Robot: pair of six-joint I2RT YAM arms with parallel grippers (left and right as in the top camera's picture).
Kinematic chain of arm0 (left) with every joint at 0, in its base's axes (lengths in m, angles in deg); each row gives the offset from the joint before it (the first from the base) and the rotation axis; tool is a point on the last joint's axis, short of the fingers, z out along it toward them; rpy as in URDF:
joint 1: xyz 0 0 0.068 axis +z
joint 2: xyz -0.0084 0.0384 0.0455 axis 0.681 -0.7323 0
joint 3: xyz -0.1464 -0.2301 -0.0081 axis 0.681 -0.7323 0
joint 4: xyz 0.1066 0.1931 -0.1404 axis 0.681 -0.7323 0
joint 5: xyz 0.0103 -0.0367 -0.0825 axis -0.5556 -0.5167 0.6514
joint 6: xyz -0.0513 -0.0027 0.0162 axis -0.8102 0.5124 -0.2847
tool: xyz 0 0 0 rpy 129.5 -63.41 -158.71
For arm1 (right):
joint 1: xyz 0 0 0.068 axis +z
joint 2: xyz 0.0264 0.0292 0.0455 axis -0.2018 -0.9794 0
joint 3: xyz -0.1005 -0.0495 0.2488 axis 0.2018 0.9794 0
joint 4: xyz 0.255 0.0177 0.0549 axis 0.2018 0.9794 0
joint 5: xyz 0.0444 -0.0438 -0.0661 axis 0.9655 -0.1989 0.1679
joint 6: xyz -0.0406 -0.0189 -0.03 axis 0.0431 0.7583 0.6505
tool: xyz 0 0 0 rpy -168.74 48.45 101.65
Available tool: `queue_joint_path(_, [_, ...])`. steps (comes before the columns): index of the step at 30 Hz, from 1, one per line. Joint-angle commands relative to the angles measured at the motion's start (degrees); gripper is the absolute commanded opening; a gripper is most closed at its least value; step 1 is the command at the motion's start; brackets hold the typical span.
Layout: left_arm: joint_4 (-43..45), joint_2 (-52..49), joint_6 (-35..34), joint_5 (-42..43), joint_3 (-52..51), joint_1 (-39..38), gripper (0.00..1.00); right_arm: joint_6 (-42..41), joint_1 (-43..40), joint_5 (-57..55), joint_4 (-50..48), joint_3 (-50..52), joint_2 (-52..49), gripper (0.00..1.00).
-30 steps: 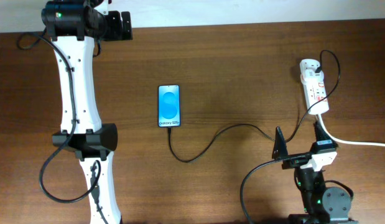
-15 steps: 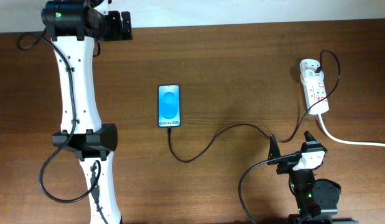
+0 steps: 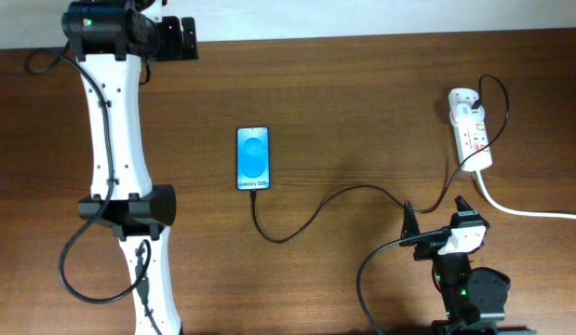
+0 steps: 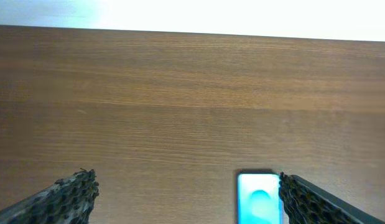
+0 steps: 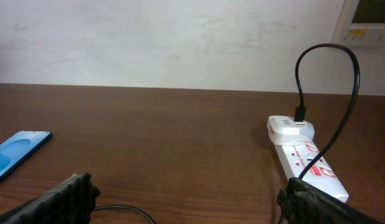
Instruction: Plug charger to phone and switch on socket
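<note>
- Right gripper [image 5: 186, 190]: the fingers [image 5: 71, 196] are spread wide and nothing lies between them. It sits low at the near edge of the table [image 3: 362, 93], close to its own base and facing the socket [image 5: 301, 149].
- Left gripper [image 4: 186, 186]: it is likewise spread and empty. It is at the far left corner, well apart from every task item. This placement probably keeps the working area unobstructed.
- Charger [image 3: 315, 209]: the slack passes just beside one right finger, and you cannot tell whether they touch. One end meets the near short edge of the phone [image 3: 253, 158]. The other end rises in a tall loop and drops into a raised white block at the far end of the socket.
- Phone: it lies flat left of centre with the screen up and lit. Its near short edge faces the robot's side, so the plug enters from that side. The pictures do not confirm that the tip is fully seated.
- Socket: it lies flat at the right of the table with its long axis running away from you. The red switches face up, so a fingertip can reach them from above. The switch position is too small to read.
- Cord [image 3: 529, 209]: it leaves the near end of the socket toward the right edge.
- Assessment: the plug-in is probably complete, but treat the switch as unverified. If it is off, use the right gripper, which is nearer.
- Caution: the socket may slide under a press. The charger loop arches over it and could snag a finger.
</note>
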Motion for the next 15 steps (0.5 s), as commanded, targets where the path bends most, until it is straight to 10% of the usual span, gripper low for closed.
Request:
queue_joint_path(1, [-0.24, 1.68, 0.46, -5.88, 0.04, 0.35, 0.99, -0.66, 0.52, -0.13, 0.39, 0.26, 0.50, 0.98])
queue_joint_path(7, [4.31, 15.58, 0.46, -6.27, -25.33, -0.11, 0.99, -0.68, 0.52, -0.13, 0.39, 0.26, 0.50, 0.98])
queue_joint_path(15, [32.44, 47.78, 0.48, -6.29, -70.40, 0.00, 0.99, -0.66, 0.52, -0.11, 0.37, 0.26, 0.50, 0.98])
